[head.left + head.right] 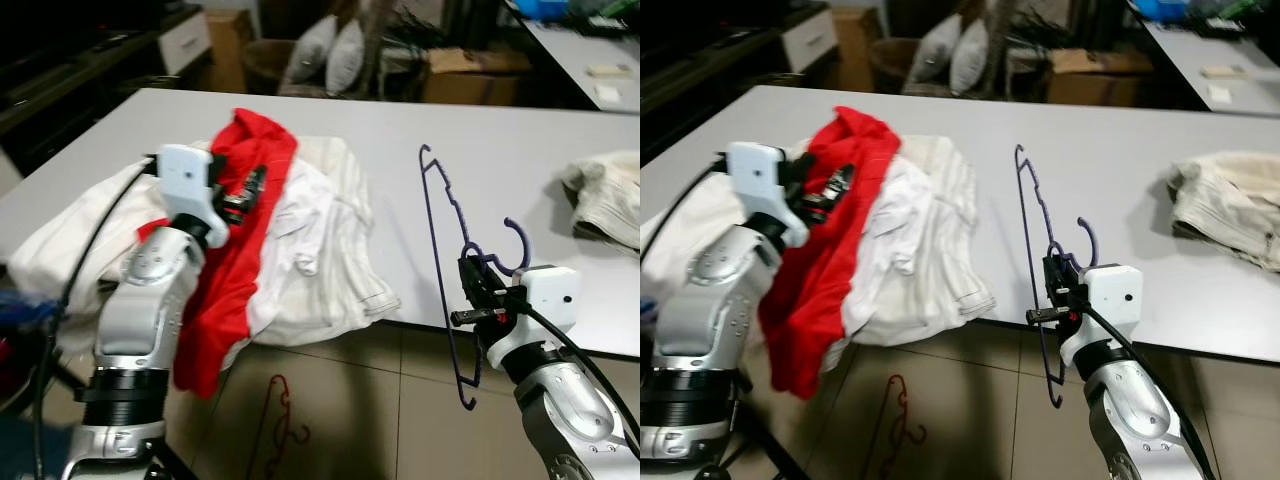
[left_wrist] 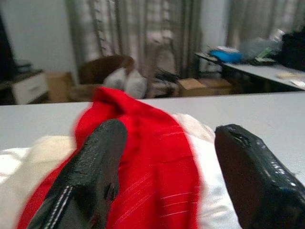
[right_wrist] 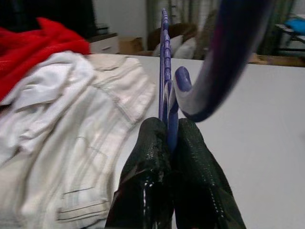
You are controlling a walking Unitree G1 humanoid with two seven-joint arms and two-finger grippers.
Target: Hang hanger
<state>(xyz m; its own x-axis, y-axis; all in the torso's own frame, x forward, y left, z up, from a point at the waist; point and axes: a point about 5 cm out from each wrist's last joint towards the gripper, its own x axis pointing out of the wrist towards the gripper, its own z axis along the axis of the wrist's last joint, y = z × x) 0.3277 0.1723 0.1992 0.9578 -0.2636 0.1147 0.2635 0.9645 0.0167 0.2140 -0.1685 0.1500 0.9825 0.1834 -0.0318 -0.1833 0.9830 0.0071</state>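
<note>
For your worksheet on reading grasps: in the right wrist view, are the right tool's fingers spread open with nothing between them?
No, the right tool has its fingers pressed together on the purple hanger.

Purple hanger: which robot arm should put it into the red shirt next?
Probably the right. The right gripper is shut on the purple hanger. The left gripper is open at the red shirt, placed to lift it.
</note>
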